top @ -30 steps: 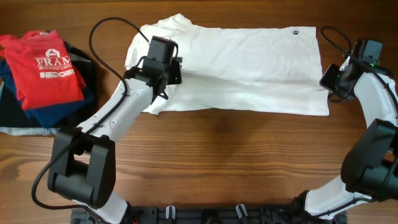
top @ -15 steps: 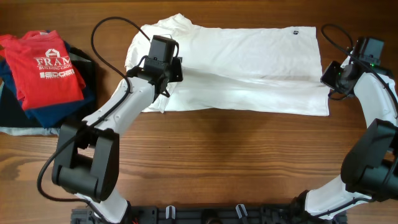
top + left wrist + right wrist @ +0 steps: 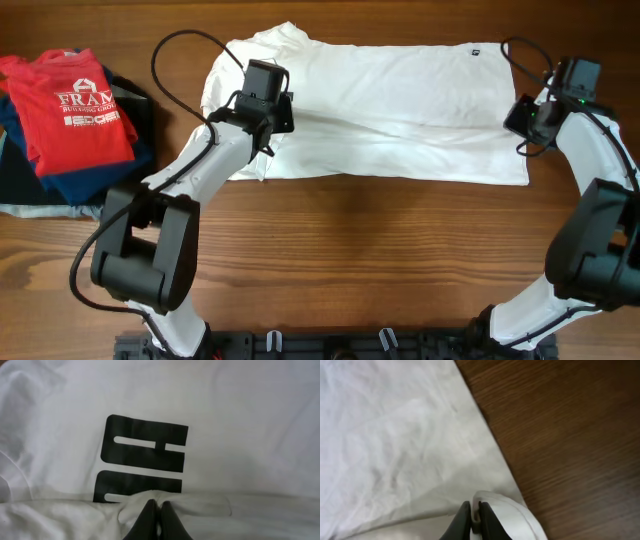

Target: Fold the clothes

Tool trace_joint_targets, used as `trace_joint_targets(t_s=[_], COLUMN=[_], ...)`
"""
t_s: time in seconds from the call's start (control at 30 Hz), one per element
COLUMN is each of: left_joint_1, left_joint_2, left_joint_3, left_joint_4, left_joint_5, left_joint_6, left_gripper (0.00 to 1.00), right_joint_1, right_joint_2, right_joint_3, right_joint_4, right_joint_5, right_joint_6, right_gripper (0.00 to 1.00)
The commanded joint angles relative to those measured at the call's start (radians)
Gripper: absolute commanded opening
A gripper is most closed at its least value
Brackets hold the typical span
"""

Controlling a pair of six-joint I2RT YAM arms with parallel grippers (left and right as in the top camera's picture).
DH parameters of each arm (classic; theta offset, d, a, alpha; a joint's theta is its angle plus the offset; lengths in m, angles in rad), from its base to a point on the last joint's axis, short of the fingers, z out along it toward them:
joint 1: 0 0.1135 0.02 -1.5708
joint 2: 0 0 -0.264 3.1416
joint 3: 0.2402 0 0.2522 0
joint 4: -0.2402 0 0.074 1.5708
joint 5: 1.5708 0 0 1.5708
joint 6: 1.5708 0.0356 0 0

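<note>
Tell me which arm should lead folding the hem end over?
Right, likely: the right fingers pinch the white T-shirt at its hem edge, beside the wooden table; the left fingers pinch fabric by the black lettering, at the other end.

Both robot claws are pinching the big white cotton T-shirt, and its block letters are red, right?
No. The block letters on the big white cotton T-shirt are black, not red; the left wrist view shows them. The left gripper and right gripper are indeed both pinching it.
</note>
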Motion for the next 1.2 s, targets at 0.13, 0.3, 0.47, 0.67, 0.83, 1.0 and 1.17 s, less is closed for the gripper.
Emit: trace_joint_targets(t_s=[0.13,0.3,0.47,0.67,0.83,1.0,1.17], left_joint_1=[0.007,0.008,0.028,0.050,0.050,0.050,0.050], left_joint_2=[0.021,0.003,-0.062,-0.089,-0.088,-0.088,-0.088], left_joint_3=[0.013,0.013,0.013,0.013,-0.009,-0.014,-0.014], left_joint_4=[0.031,0.001,-0.084,-0.318,-0.405,-0.417,-0.420], left_joint_5=[-0.019,-0.020,-0.019,-0.020,-0.019,-0.019,-0.019], left_joint_6=[0.002,0.002,-0.002,-0.010,-0.034,-0.055,-0.059], left_gripper=[0.41,0.50,0.53,0.57,0.58,0.58,0.57], right_joint_1=[0.012,0.012,0.011,-0.013,-0.034,-0.033,-0.032], right_joint_2=[0.030,0.030,0.029,0.027,0.028,0.028,0.029], right_joint_3=[-0.003,-0.003,0.002,0.013,-0.014,-0.014,-0.034], right_joint_4=[0.018,0.000,-0.018,-0.214,-0.277,-0.196,-0.190], right_joint_5=[0.000,0.076,0.082,0.085,0.069,-0.002,-0.008], right_joint_6=[-0.009,-0.008,-0.008,0.068,0.092,0.018,0.017], right_gripper=[0.17,0.33,0.57,0.61,0.61,0.57,0.41])
